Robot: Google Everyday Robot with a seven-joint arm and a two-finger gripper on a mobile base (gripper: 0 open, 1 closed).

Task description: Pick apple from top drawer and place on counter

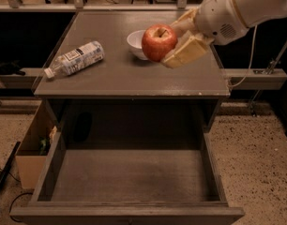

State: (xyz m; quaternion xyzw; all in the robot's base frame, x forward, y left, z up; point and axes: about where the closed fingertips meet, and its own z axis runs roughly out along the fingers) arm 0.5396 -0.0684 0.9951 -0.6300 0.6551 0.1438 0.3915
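Note:
The red apple (158,42) is held in my gripper (174,43), whose tan fingers (188,51) are shut on it from the right. It hangs above the grey counter (129,74), in front of the white bowl (136,42). The top drawer (129,177) is pulled fully open below the counter and a dark oval object lies at its back left. My white arm comes in from the upper right.
A plastic bottle with a label (75,58) lies on its side on the counter's left. A tan cardboard box (34,146) stands on the floor left of the drawer. A rail (256,78) runs to the right of the cabinet.

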